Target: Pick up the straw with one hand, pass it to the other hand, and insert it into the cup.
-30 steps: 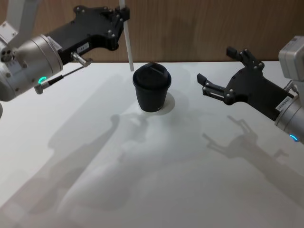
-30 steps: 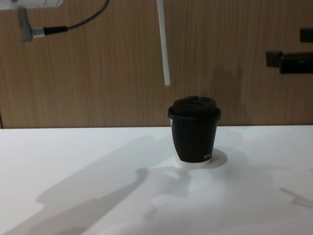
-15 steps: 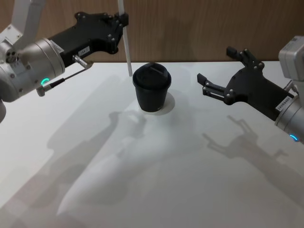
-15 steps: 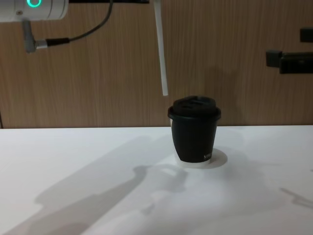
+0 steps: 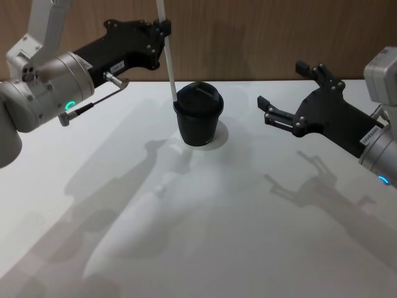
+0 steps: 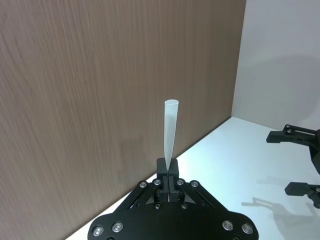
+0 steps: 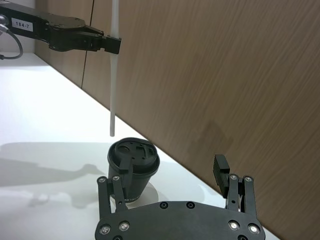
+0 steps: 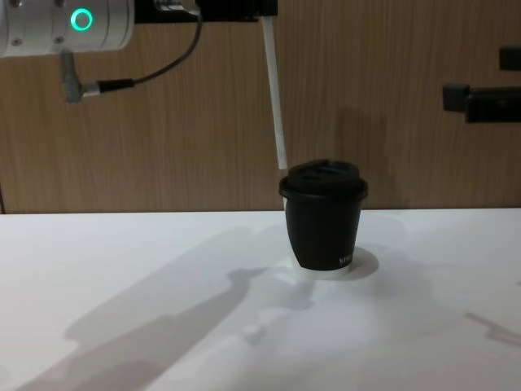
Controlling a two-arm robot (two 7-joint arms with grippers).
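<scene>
Two black tools hang over a plain white table (image 5: 217, 248). On the left, the left tool (image 5: 164, 28), on a fat silver wrist (image 5: 43, 93) with a green glowing ring, has its tips pressed tight on a long, thin white plastic straw (image 5: 168, 62). It pinches the straw around its middle. The straw hangs nearly straight up and down, leaning a little. Its top is cut off at the edge of the head view.

The straw's low end is just beside the left rim of the black domed lid (image 8: 323, 175) of a small black paper cup (image 5: 197, 124). I cannot tell if it touches the lid. The cup stands upright at the far middle of the table, close to a brown wooden wall (image 5: 260, 31).

Well off to the right, the right tool (image 5: 280, 84) is up in the air with its fingers (image 5: 273, 115) spread wide, holding nothing. It is partly cut off at the right edge of the chest view.
</scene>
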